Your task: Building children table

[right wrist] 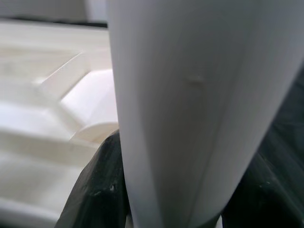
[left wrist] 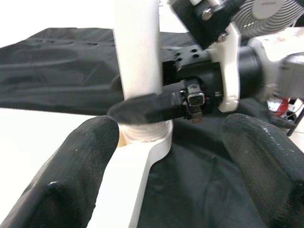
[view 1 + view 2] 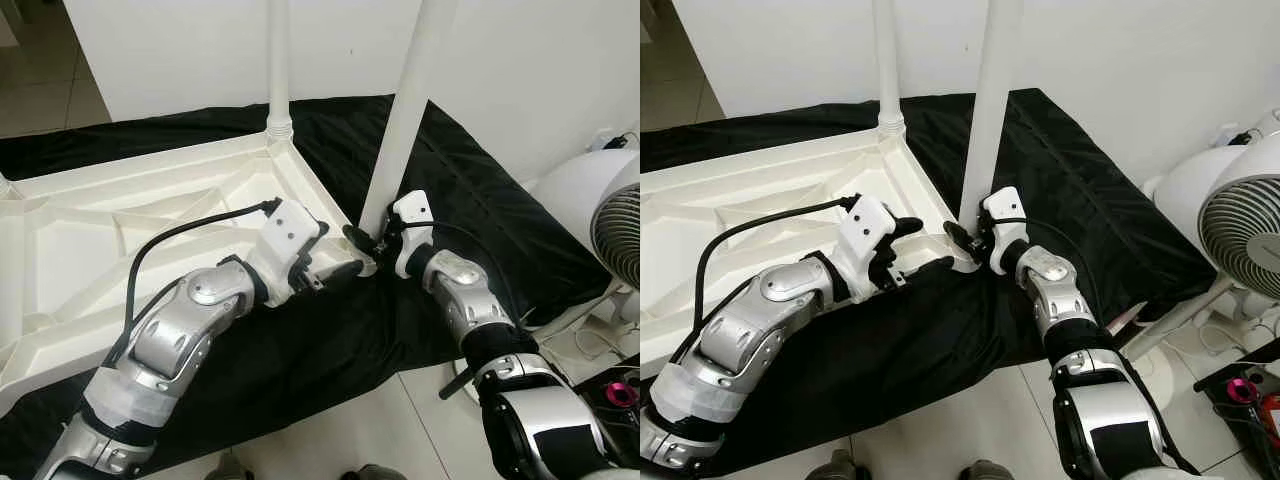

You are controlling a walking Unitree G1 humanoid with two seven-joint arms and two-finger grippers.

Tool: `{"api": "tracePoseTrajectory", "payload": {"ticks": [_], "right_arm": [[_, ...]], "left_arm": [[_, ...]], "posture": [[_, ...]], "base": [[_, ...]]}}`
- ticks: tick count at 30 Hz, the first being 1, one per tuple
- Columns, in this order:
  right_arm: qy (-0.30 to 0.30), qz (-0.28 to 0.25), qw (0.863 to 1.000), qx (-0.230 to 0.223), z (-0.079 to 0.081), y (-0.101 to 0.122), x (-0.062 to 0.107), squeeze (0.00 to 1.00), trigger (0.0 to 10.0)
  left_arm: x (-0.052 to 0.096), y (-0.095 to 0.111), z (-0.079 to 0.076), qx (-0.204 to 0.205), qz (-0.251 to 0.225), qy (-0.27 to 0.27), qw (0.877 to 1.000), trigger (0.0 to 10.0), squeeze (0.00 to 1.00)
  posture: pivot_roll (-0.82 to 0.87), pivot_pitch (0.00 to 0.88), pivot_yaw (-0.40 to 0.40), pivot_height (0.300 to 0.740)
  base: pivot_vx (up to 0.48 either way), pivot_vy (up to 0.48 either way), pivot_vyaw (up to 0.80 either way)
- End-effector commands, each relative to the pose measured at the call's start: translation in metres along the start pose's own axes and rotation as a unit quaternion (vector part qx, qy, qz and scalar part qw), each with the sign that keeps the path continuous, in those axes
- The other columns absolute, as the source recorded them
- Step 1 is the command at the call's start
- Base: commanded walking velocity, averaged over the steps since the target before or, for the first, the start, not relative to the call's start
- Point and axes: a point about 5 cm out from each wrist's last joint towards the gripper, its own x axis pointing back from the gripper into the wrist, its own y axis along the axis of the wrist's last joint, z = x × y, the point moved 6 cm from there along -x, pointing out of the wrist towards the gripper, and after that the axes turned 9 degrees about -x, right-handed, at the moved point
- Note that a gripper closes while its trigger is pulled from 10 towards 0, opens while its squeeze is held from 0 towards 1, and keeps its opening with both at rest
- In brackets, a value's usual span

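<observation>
Right gripper [image 3: 368,240] fingers closed around the base of the near white plastic tube leg [image 3: 405,115], one black finger [image 2: 142,107] crossing the front of the leg just above its threaded end, the other behind it. In the right wrist view the leg sits tight between both fingers [image 1: 97,187]. Left gripper [image 3: 335,272] fingers spread wide open, holding nothing, with the corner socket of the upturned white ribbed plastic tabletop [image 3: 120,225] between them; the left fingertips [image 2: 71,166] flank the socket where the leg's end sits. Whether they touch the corner is unclear. The leg stands nearly upright, leaning slightly, in that near corner. A second white plastic leg [image 3: 279,65] stands upright in the far corner, beyond both sets of fingers. The tabletop lies underside up on a black cloth [image 3: 450,190] spread over a table on a pale tiled floor [image 3: 350,430]. White wall [image 3: 520,60] behind. White pedestal fan [image 3: 615,215] stands out past the right arm, beside a pink-and-black appliance [image 3: 620,390].
</observation>
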Motion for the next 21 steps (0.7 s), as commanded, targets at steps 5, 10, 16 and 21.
{"api": "tracePoseTrajectory", "payload": {"ticks": [5,10,16,21], "right_arm": [[-0.09,0.002,0.995,-0.038,-0.005,-0.014,0.007,0.0,10.0],[-0.168,-0.009,0.985,-0.048,-0.002,-0.019,0.011,0.0,10.0],[-0.278,-0.032,0.955,-0.094,-0.003,-0.019,0.019,0.0,10.0],[-0.27,-0.034,0.959,-0.083,-0.001,-0.013,0.02,0.0,10.0]], "left_arm": [[-0.001,-0.001,0.006,0.006,-0.005,0.016,1.0,10.0,0.0],[0.001,-0.005,0.001,0.013,-0.003,0.011,1.0,10.0,0.0],[0.005,-0.007,-0.004,0.021,-0.003,0.006,1.0,10.0,0.0],[0.003,-0.006,-0.002,0.018,-0.006,0.007,1.0,10.0,0.0]], "posture": [[-0.06,0.0,-0.022,0.74],[-0.07,0.0,-0.019,0.74],[-0.07,0.0,-0.013,0.74],[-0.07,0.0,-0.004,0.74]], "base": [[0.0,0.0,0.0],[0.0,0.0,0.0],[0.0,0.0,0.0],[0.0,0.0,0.0]]}}
